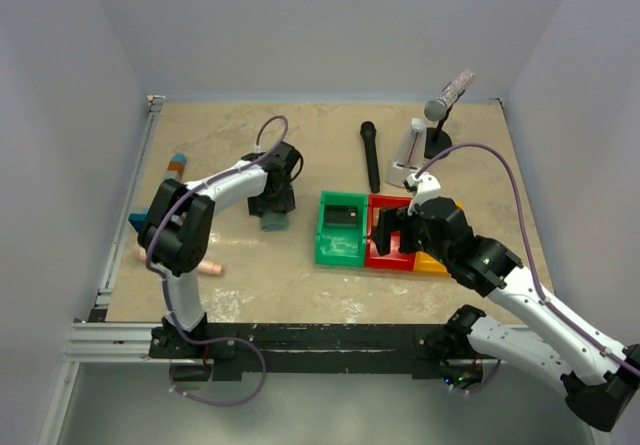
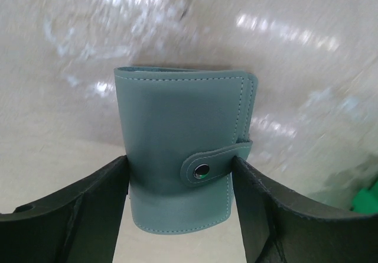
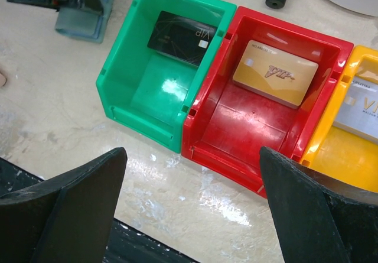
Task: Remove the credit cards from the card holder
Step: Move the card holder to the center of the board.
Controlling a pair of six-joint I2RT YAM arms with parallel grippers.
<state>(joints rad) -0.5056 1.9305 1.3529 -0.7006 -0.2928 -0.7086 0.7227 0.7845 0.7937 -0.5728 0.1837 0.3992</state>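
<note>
The card holder (image 2: 177, 139), a grey-blue wallet held closed by a snap strap, is held in my left gripper just over the table left of the bins (image 1: 273, 221). My left gripper (image 2: 180, 186) is over it, one finger pressed against each side. The credit cards lie in the bins: a dark card (image 3: 177, 37) in the green bin (image 3: 127, 74), a tan-orange card (image 3: 274, 72) in the red bin (image 3: 248, 127), a pale greyish card (image 3: 360, 112) in the yellow bin (image 3: 336, 153). My right gripper (image 3: 192, 186) hangs open above the bins with nothing between its fingers.
A black microphone (image 1: 369, 155) lies behind the bins, with a small stand holding a grey microphone (image 1: 440, 115) to its right. A blue-and-orange block tool (image 1: 168, 175) and a pinkish object (image 1: 208, 267) sit near the left edge.
</note>
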